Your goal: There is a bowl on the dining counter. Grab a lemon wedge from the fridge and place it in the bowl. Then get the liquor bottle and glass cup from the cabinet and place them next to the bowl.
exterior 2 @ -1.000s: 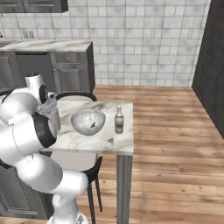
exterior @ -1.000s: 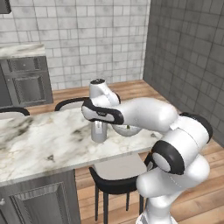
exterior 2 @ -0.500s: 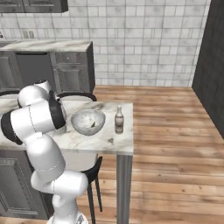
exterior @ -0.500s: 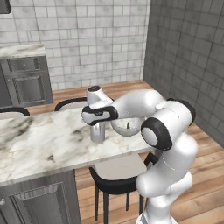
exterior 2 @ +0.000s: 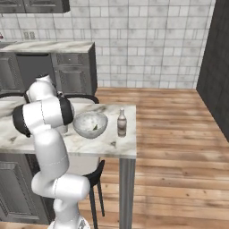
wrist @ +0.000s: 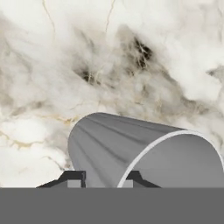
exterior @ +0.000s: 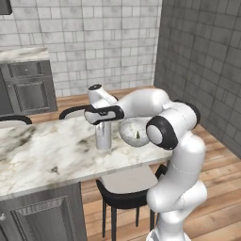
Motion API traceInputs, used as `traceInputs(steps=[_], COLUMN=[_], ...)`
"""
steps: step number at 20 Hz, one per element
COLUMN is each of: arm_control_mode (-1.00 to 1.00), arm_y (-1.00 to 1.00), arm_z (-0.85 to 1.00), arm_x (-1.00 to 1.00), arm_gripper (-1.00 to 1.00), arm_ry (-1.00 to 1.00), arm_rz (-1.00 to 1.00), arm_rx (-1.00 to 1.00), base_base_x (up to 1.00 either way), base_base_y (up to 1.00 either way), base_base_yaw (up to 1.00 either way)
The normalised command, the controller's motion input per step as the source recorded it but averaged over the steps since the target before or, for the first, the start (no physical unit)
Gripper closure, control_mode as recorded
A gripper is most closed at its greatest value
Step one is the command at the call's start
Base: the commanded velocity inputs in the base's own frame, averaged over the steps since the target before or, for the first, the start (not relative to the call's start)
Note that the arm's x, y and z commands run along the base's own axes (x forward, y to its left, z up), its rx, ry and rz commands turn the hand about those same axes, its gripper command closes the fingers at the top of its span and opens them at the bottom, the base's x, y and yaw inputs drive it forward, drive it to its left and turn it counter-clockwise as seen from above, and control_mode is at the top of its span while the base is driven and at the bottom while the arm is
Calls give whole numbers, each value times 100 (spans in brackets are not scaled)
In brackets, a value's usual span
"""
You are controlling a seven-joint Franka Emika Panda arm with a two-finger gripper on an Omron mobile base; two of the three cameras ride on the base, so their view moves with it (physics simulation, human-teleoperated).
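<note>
Setting down the glass cup [exterior: 103, 136] was my step here: my fingers [wrist: 99, 177] sat narrowly around its rim, grip unclear. It stood on the table [exterior: 42, 155] beside the bowl [exterior: 133, 132], liquor bottle [exterior 2: 121, 122] beyond. Next I'd let go and lift straight up.

Glossy white rounded arm [exterior: 181, 141], dark joint bands; small dark fingertips [wrist: 74, 178]
</note>
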Motion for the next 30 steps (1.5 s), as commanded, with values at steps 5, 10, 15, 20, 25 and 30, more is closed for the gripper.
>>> traceInputs(steps=[5, 10, 15, 20, 25, 30], arm_control_mode=[-100, -100, -100, -100, -100, -100], arm_y=[0, 0, 0, -1, -3, -7], arm_z=[-4, 0, 0, 0, 0, 0], arm_x=[-4, -38, -17, 0, 0, 0], arm_gripper=[100, 100, 100, 100, 100, 100], arm_ry=[-8, -18, -9, 0, 2, 3], arm_rz=[0, 0, 0, 0, 0, 0], arm_rx=[-9, -7, -4, 0, 1, 1], base_base_x=[0, 0, 0, 0, 0, 0], base_base_y=[0, 0, 0, 0, 0, 0], base_base_yaw=[0, 0, 0, 0, 0, 0])
